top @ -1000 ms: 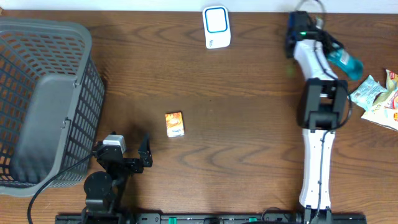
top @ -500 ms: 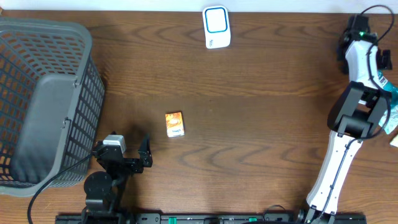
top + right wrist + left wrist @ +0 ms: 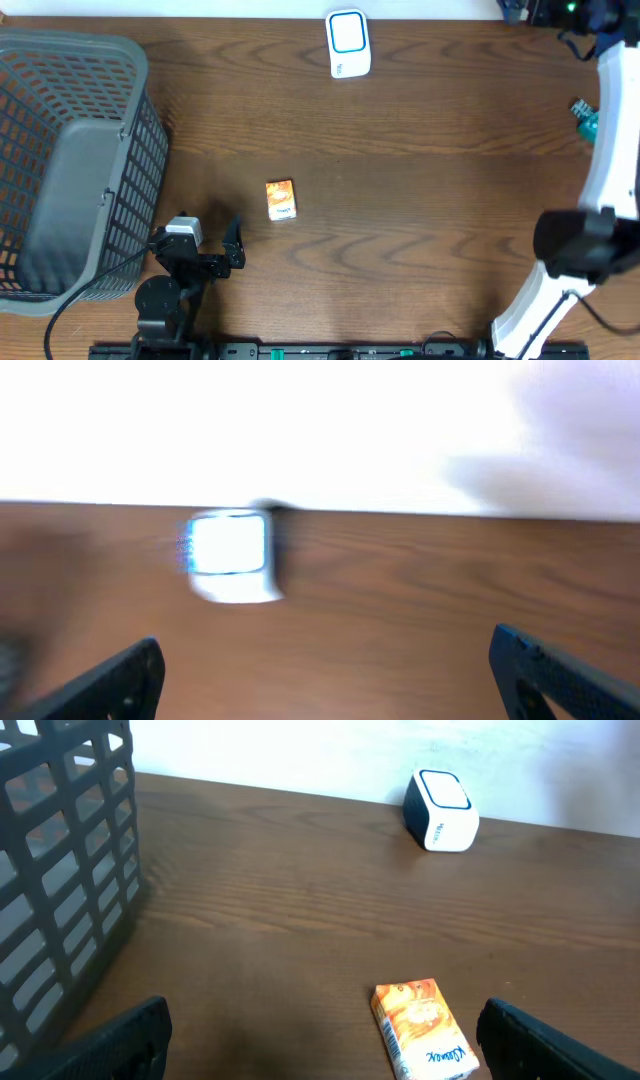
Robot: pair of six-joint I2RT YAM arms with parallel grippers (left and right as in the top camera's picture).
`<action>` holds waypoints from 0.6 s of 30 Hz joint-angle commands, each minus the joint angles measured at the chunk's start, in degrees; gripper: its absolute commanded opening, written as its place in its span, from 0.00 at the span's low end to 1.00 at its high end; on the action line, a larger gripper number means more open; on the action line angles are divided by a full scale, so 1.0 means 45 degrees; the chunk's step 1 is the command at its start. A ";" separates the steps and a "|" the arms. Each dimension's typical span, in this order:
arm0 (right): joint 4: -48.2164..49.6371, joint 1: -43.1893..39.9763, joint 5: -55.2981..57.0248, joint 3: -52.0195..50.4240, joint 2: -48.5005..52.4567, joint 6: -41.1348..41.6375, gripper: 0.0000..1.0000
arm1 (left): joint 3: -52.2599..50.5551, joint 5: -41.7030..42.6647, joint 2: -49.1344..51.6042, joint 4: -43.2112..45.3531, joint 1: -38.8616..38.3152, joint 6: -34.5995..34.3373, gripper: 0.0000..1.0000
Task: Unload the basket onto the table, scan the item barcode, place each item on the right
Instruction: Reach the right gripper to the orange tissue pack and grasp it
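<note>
One grey basket point(image 3: 70, 170), one orange carton point(image 3: 281, 200), one white scanner point(image 3: 348, 43) and one teal item point(image 3: 585, 118) are counted on the table point(image 3: 420, 200), with two arms. The basket stands at the left edge. The left gripper point(image 3: 208, 232) is seen just beside its near corner, fingers spread wide and empty. The carton lies flat on open wood ahead of that gripper, well apart from the scanner at the far edge.

In the left wrist view the carton's printed face point(image 3: 422, 1028) is shown close up. Most of the basket's outline is given by the overhead view alone. In the right wrist view the right gripper point(image 3: 325, 660) is seen wide open with nothing between its fingers, and the scanner point(image 3: 230, 555) is blurred.

Since a second ago the right arm point(image 3: 610, 170) has been raised and turned on the right side of the table. The basket, carton, scanner and left gripper are unmoved.
</note>
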 commanded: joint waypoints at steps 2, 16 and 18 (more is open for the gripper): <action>-0.1535 0.1258 -0.2676 -0.0131 0.0287 0.0272 0.99 | -0.0185 0.0165 -0.0024 -0.0393 0.0019 0.0214 0.98; -0.4517 0.7980 -0.1248 -0.2006 0.2205 -0.0588 0.99 | -0.0185 0.0165 -0.0024 -0.0393 0.0019 0.0214 0.98; -0.3939 0.8743 -0.0170 -0.2628 0.2390 -0.0573 0.95 | -0.0185 0.0165 -0.0024 -0.0393 0.0019 0.0214 0.98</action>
